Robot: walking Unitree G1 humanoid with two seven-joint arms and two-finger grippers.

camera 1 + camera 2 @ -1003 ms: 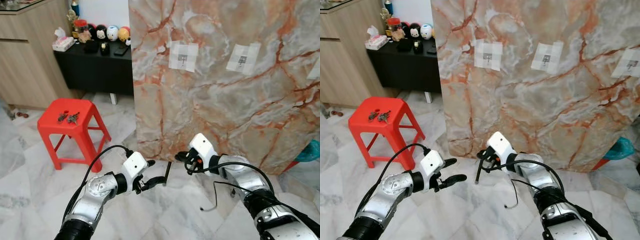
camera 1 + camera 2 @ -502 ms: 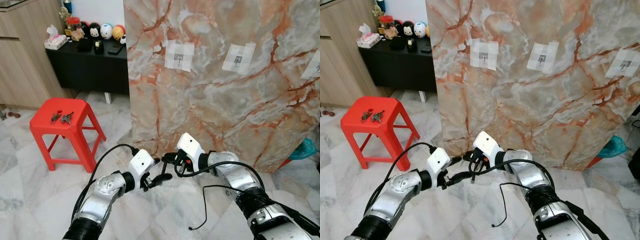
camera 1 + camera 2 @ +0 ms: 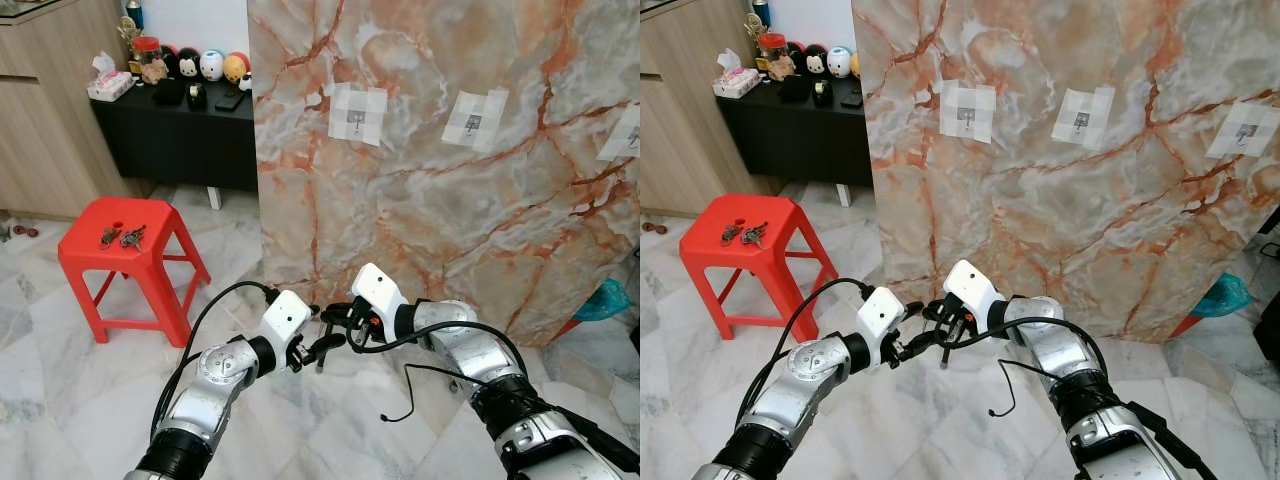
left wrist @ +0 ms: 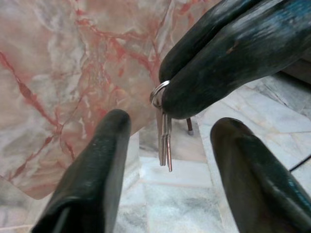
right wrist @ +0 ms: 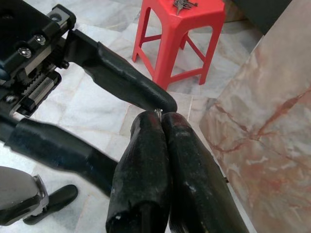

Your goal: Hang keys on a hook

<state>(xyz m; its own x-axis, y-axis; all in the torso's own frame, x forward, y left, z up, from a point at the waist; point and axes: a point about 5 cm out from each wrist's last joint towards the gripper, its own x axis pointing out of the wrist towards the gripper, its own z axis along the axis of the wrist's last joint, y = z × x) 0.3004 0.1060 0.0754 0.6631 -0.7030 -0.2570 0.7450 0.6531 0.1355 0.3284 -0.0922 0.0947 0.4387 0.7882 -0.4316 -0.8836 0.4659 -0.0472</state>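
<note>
1. No writing is readable on the marble panel (image 3: 440, 170) or its taped hooks (image 3: 357, 113).
2. The right gripper (image 4: 167, 94), fingers pressed together, pinches the keys (image 4: 164, 138), which hang blades straight down.
3. The left gripper (image 4: 167, 160) stands spread wide around them, untouching.
4. More keys (image 3: 120, 237) lie on the red stool (image 3: 70, 262).

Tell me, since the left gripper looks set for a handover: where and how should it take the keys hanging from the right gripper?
The keys hang blade-down from their ring, pinched in the right gripper. The left gripper is open, its fingers on either side of the blades. It should probably close on the flat blades just below the ring, coming in level, leaving the ring free for a hook.
</note>
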